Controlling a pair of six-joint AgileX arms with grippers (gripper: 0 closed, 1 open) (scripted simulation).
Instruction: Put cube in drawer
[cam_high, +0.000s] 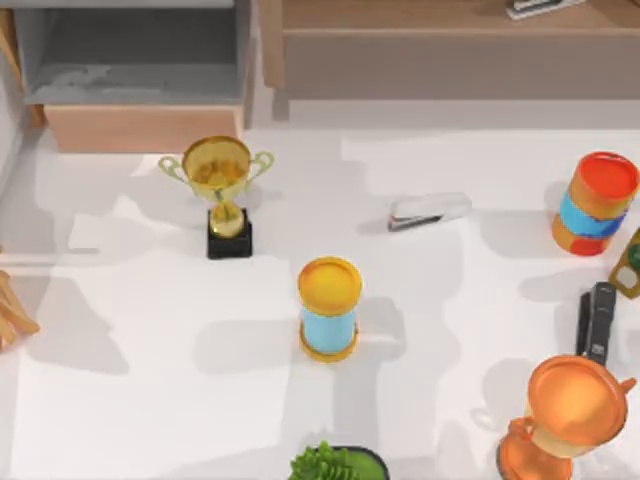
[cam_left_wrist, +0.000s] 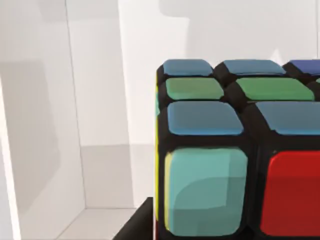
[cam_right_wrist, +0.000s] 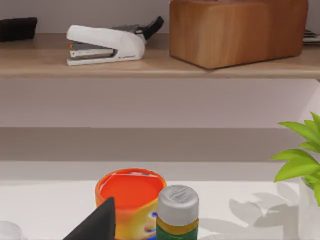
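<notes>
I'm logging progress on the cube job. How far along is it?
Done: the drawer stands open at the table's top left. In hand: the left wrist view has the cube close up beside pale walls; whether it is gripped is unclear. Left: no cube lies in the drawer.

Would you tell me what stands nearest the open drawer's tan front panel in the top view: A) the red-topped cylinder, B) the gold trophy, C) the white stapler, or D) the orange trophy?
B: the gold trophy stands just below the drawer at the table's upper left, while the other three sit farther right.
</notes>
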